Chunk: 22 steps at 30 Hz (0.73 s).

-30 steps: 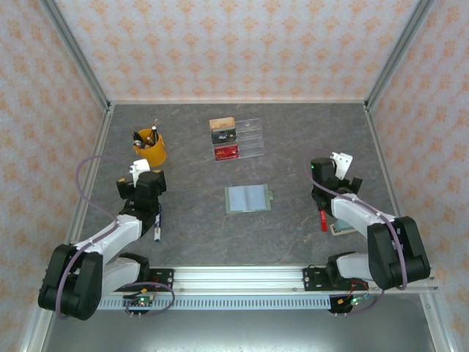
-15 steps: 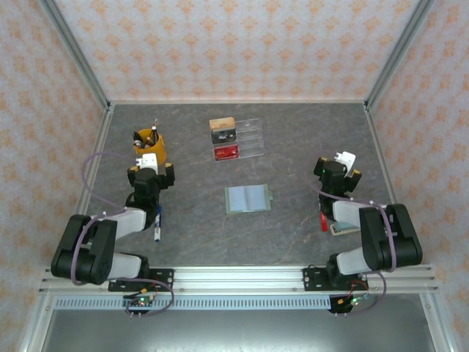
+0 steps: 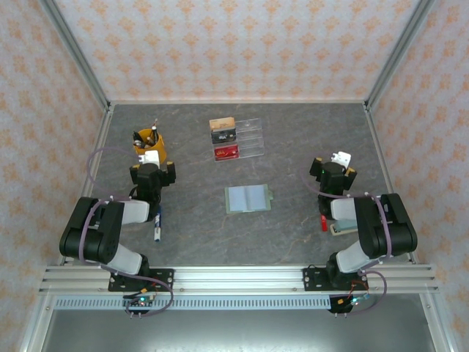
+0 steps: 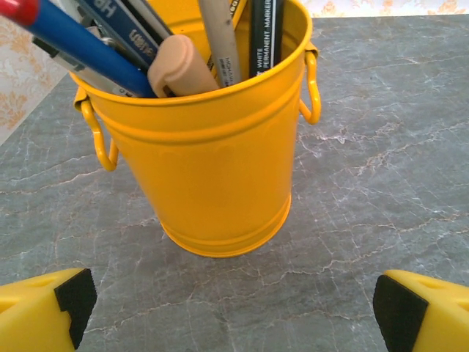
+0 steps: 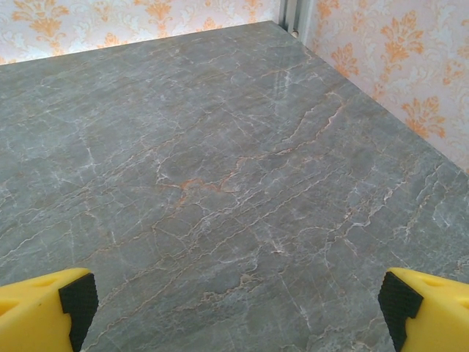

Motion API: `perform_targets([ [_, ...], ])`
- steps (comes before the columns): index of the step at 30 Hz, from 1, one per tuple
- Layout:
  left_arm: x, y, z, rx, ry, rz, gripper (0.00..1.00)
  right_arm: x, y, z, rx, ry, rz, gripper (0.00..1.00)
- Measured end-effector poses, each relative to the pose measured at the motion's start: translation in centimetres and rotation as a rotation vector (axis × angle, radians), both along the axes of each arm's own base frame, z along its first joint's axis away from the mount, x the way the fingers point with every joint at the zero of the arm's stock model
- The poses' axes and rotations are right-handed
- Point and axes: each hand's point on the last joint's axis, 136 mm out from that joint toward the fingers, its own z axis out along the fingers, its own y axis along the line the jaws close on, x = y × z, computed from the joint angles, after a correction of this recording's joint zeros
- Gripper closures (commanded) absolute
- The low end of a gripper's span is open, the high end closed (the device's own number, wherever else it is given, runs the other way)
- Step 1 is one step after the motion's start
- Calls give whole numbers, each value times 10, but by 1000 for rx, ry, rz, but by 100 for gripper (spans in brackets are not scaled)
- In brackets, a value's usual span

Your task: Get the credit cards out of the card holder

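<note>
Ahead of the left gripper [image 4: 234, 301], jaws spread, stood a yellow pen bucket [image 4: 212, 161]; the right gripper [image 5: 234, 301] gaped over the table [image 5: 220, 183]. Mid-table lay a notebook, open — the credit cards [image 3: 224, 137] beyond it in a clear card holder. Thin, stiff and slick, they would likely want pinching by an overhanging edge.

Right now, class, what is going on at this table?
Neither arm is handling anything. The left pincer hangs open facing a yellow pen bucket; the right pincer hangs open over bare table. A notebook lies open mid-table, and three credit cards sit at the left end of the clear card holder.
</note>
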Motion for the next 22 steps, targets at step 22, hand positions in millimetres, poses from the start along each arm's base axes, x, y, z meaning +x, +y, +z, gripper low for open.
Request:
perform_targets([
  [22, 0, 1, 0, 0, 0, 2, 0, 1, 1, 0, 5, 0, 8, 0],
])
